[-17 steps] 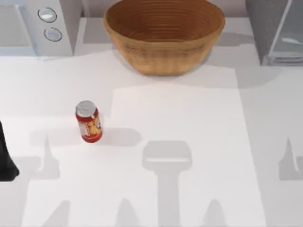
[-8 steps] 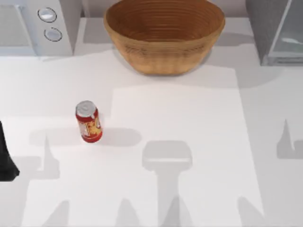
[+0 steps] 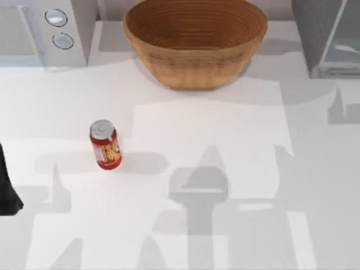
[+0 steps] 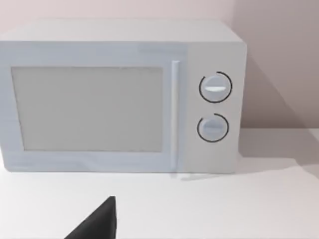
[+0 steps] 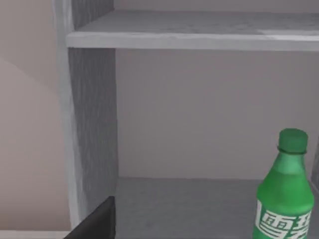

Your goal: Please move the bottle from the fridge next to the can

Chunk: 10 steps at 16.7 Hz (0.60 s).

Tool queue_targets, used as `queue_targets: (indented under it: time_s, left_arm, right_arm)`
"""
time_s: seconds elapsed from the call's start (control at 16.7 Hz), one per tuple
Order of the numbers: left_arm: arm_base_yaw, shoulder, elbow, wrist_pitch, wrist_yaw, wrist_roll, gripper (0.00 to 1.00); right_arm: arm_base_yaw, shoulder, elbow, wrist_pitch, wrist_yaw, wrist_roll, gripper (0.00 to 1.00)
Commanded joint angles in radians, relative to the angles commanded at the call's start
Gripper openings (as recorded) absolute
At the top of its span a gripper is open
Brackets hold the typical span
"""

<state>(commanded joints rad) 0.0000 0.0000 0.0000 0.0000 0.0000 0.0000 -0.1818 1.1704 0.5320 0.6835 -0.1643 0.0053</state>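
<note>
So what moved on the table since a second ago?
Only shadows moved: the arm shadow at the table's right edge slid up toward the fridge, and new shadow shapes spread across the lower middle. The can, basket and microwave stayed put, as did the dark left arm at the left edge.

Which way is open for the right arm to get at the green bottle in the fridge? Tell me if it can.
Probably yes. In the right wrist view the green bottle stands upright on the fridge floor under a shelf, with nothing in front of it. The wrist camera looks straight into the open compartment, so the approach looks free.
</note>
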Motion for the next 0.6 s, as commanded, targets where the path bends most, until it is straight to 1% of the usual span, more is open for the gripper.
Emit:
queue_targets:
  time_s: [0.3, 0.48, 0.6]
  left_arm:
    - [0.000, 0.000, 0.000, 0.000, 0.000, 0.000, 1.00]
    - [0.000, 0.000, 0.000, 0.000, 0.000, 0.000, 1.00]
    - [0.000, 0.000, 0.000, 0.000, 0.000, 0.000, 1.00]
  right_arm:
    - [-0.074, 0.555, 0.215, 0.277, -0.067, 0.000, 1.00]
    - [-0.110, 0.784, 0.316, 0.407, -0.097, -0.001, 1.00]
    - [-0.126, 0.884, 0.364, 0.468, -0.111, -0.002, 1.00]
